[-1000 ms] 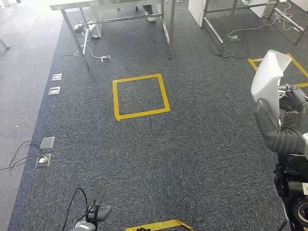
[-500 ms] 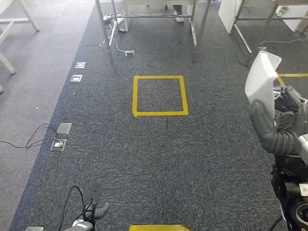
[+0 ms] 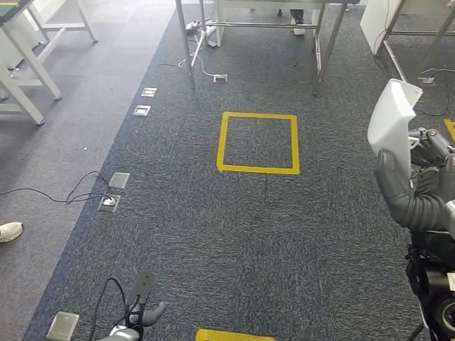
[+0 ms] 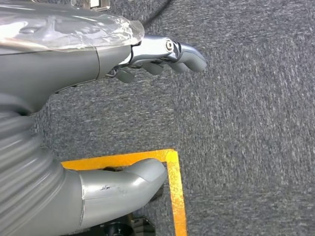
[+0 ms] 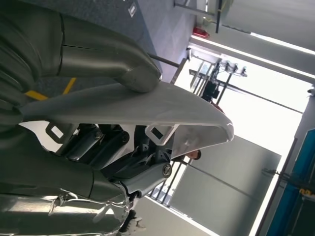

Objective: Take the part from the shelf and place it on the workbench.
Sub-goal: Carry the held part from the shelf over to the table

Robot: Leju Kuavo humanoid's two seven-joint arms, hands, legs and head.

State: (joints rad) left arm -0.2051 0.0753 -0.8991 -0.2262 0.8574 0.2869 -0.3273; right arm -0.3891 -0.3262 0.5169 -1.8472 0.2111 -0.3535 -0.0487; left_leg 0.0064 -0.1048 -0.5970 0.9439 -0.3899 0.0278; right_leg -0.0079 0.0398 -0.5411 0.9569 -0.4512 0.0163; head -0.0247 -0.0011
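Head view first: nearest, at the bottom edge, the left hand (image 3: 143,312) hangs low over the carpet (image 3: 225,234), holding nothing. In the left wrist view its fingers (image 4: 185,51) are stretched out and well apart from the thumb, above a corner of yellow floor tape (image 4: 174,187). Over on the right side, the right hand (image 3: 424,177) grips the white part (image 3: 390,121) and holds it upright at about chest height; the right wrist view shows the thumb pressed on the part's (image 5: 122,105) smooth outer face and the fingers clamped on its ribbed underside. Compared with a second ago the whole floor has slid right, so the camera turned, not the stuff. The yellow tape square (image 3: 258,143) now sits right of centre, and a shoe (image 3: 9,231) has appeared at the left edge. Farthest off, the metal table legs (image 3: 185,42) stand further right too.
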